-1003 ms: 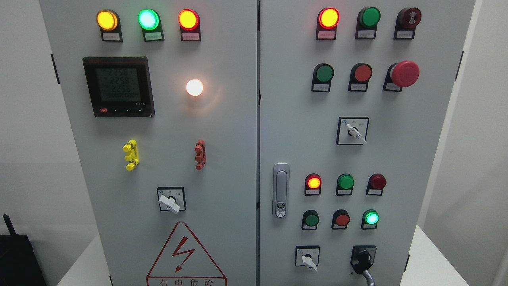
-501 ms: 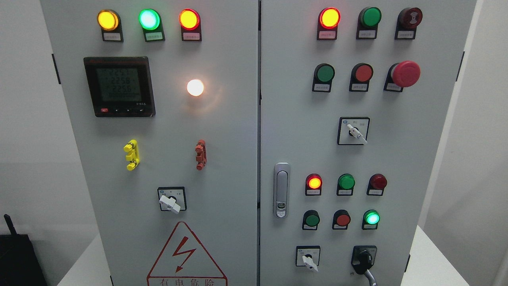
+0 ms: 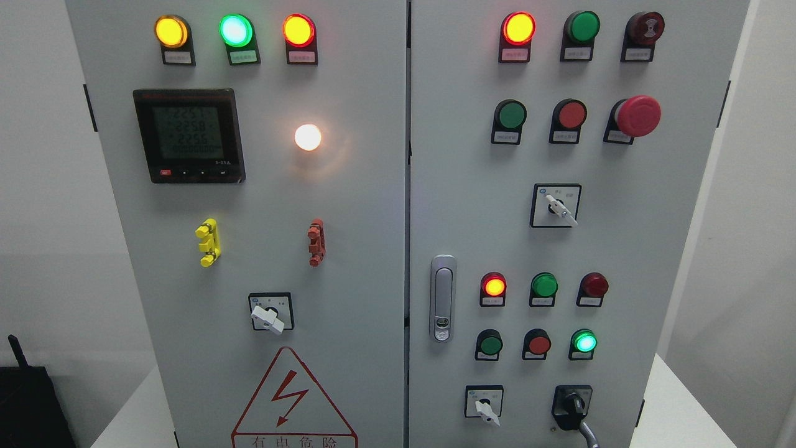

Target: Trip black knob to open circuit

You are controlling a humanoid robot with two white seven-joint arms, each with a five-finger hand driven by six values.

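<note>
The black knob [image 3: 572, 406] sits on a black square plate at the lower right of the grey cabinet's right door [image 3: 472, 205], with its handle pointing roughly down. A slim grey piece of my right hand [image 3: 591, 434] rises from the bottom edge and touches the knob's lower right side. The rest of that hand is out of view. My left hand does not show.
White selector switches [image 3: 486, 407] [image 3: 559, 208] [image 3: 267, 318], lit and unlit lamps, push buttons and a red mushroom button [image 3: 637, 115] cover the doors. A chrome door latch [image 3: 442, 298] is beside the seam. The left door carries a meter [image 3: 188, 135]. The floor beside the cabinet is white.
The grey piece under the black knob has shifted slightly to the right. The whole panel has drifted a few pixels right in the view. Lamps are unchanged.
</note>
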